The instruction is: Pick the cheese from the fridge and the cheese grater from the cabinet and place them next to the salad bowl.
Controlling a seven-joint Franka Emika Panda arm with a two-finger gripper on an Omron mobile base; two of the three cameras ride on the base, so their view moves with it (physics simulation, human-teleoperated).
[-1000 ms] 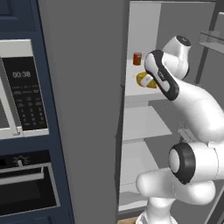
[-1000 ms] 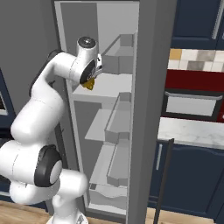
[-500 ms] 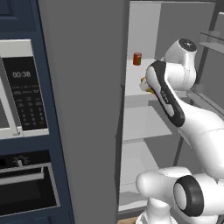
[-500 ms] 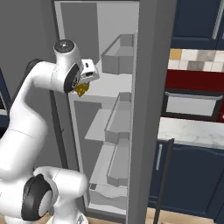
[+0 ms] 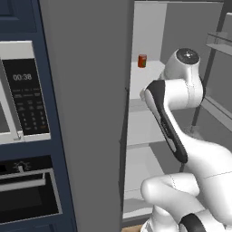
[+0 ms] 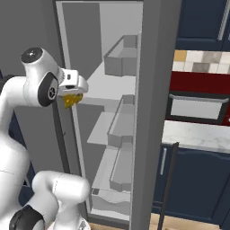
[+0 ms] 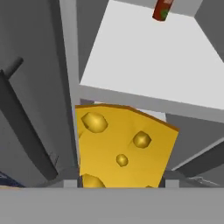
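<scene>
- One cheese wedge (image 7: 124, 146), yellow-orange with holes.
- One small red can (image 5: 142, 60), at twelve o'clock from the cheese in the hand view.
- One fridge (image 6: 155, 90).
- One microwave (image 5: 20, 90).
- Door bins (image 6: 120, 56): three, possibly more.

The setting is presenting as a rendered domestic kitchen. A tall grey fridge (image 6: 148, 112) is standing open, showing pale interior shelves (image 5: 147, 74) and door bins (image 6: 120, 56). A small red can (image 5: 142, 60) is sitting on the upper shelf. Left of the fridge, a black-fronted microwave (image 5: 20, 93) with a clock display is sitting in navy cabinetry, with a built-in oven (image 5: 27, 190) below it. To the right, navy cabinets (image 6: 197, 188), a pale marble surface (image 6: 195, 137) and a tiled backsplash (image 6: 202, 57) are lining the wall.
</scene>
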